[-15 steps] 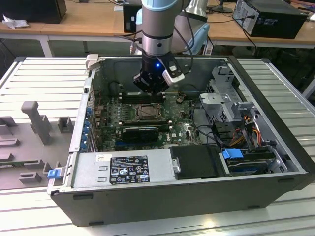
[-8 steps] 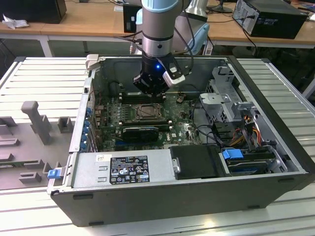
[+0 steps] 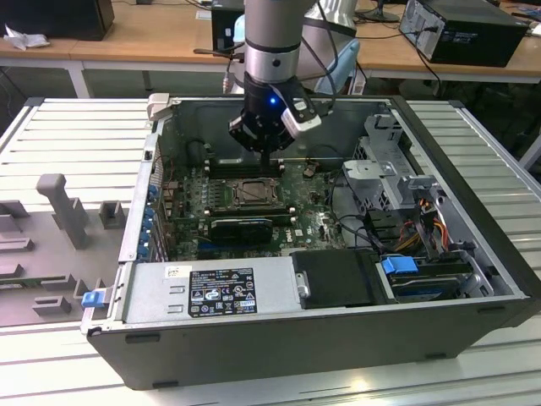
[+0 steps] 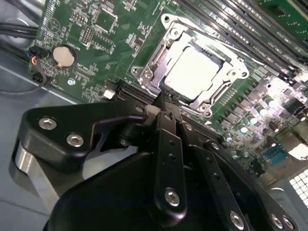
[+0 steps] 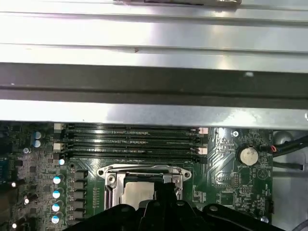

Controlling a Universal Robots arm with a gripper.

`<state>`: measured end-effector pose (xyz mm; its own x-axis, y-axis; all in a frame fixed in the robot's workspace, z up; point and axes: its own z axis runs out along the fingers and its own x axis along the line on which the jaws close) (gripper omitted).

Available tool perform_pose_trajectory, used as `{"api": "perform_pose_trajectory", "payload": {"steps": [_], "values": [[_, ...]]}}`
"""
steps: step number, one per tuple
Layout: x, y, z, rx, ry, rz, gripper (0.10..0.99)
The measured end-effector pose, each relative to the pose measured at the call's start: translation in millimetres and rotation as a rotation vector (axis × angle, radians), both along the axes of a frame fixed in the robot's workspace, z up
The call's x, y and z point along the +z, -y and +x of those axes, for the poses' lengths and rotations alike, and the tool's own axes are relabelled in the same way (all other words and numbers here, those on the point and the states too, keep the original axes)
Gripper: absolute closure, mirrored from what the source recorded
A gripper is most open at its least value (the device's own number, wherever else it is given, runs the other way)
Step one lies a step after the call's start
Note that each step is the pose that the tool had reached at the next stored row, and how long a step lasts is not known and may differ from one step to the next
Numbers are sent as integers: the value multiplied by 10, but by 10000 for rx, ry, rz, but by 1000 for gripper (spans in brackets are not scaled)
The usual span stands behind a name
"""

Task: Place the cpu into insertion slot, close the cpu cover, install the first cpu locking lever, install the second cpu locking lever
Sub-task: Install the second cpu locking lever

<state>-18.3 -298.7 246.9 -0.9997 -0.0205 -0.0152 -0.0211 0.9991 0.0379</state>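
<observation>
The cpu point(image 4: 195, 72) lies in the insertion slot point(image 3: 252, 193), its pale face showing through the window of the cpu cover point(image 4: 225, 58). The cover lies flat over the chip. In the first wrist view the cpu point(image 5: 136, 196) sits under the metal frame of the cover point(image 5: 144, 171). My gripper point(image 3: 265, 157) hangs just above the slot's far edge, inside the open computer case. Its fingertips meet at one edge of the socket point(image 4: 166, 102), shut with nothing between them. I cannot tell how the locking levers stand.
Long black memory slots point(image 5: 130, 142) run beside the socket, next to the case wall point(image 5: 154, 82). A coin battery point(image 4: 64, 56) sits on the green board. An expansion card point(image 3: 241, 227), a power supply point(image 3: 211, 292), a drive cage point(image 3: 380, 161) and cables point(image 3: 423, 224) crowd the case.
</observation>
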Motion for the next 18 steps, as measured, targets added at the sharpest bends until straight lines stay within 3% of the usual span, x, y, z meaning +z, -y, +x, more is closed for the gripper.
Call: {"api": "perform_pose_trajectory", "payload": {"steps": [3, 7, 18], "values": [[0, 88, 0, -1, 0, -7, 980], [0, 136, -1, -1, 0, -12, 980], [0, 481, 0, -2, 0, -13, 980]]}}
